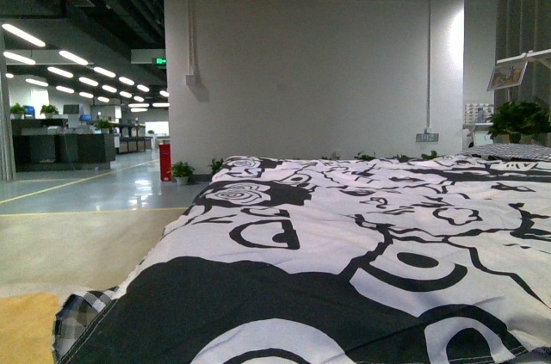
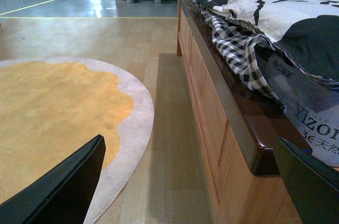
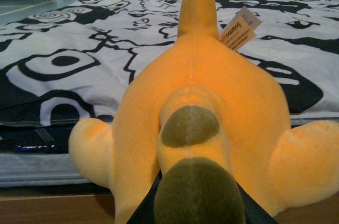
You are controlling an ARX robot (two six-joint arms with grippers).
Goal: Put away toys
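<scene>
An orange-yellow plush animal (image 3: pixel 196 102) with olive-green bumps along its ridge and a paper tag fills the right wrist view. My right gripper (image 3: pixel 196 211) is shut on its near end, and only dark finger edges show beneath the plush. Its far end points over the black-and-white bed cover (image 3: pixel 79 49). My left gripper (image 2: pixel 193 181) is open, its black fingers (image 2: pixel 63 187) spread wide above the wooden floor beside the bed frame (image 2: pixel 222 128), with nothing between them. Neither arm nor the toy shows in the front view.
The bed with its black-and-white cover (image 1: pixel 362 243) spans the front view. A round orange rug with a grey border (image 2: pixel 53 113) lies on the floor beside the bed. A checked sheet (image 2: pixel 238 49) hangs over the bed's edge. Potted plants (image 1: pixel 181 172) and a red bin (image 1: pixel 164 161) stand far off.
</scene>
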